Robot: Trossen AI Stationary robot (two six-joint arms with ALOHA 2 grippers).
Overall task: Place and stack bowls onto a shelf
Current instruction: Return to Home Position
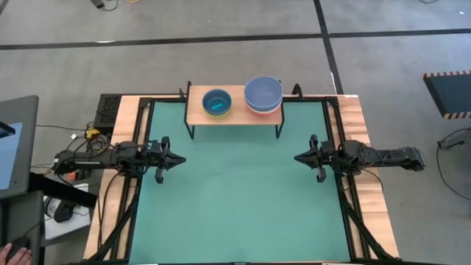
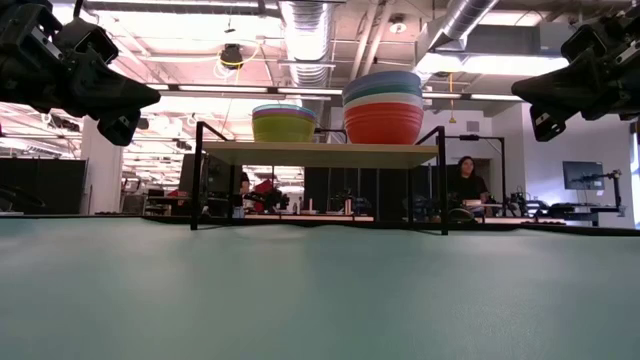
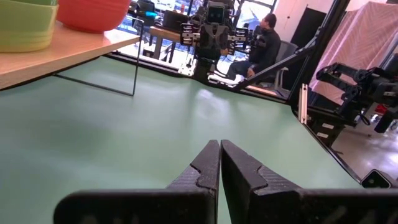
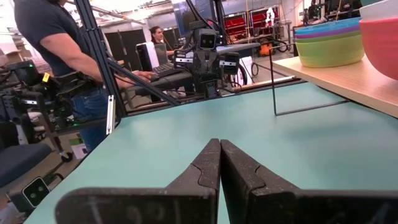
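The light-wood shelf (image 1: pixel 234 114) on thin black legs stands at the far edge of the green mat. Two stacks of bowls rest on it: a left stack (image 1: pixel 217 102) with a cyan bowl on top, green at the bottom (image 2: pixel 284 123), and a taller right stack (image 1: pixel 263 94) with a pale blue bowl on top and a red one at the bottom (image 2: pixel 383 108). My left gripper (image 1: pixel 182 159) is shut and empty above the mat's left side. My right gripper (image 1: pixel 297 157) is shut and empty above the mat's right side. Both are well short of the shelf.
The green mat (image 1: pixel 243 199) lies bare between the arms and toward the near edge. A black box (image 1: pixel 109 112) sits at the table's far left corner. People show in the room beyond the table (image 3: pixel 264 43) (image 4: pixel 53 43).
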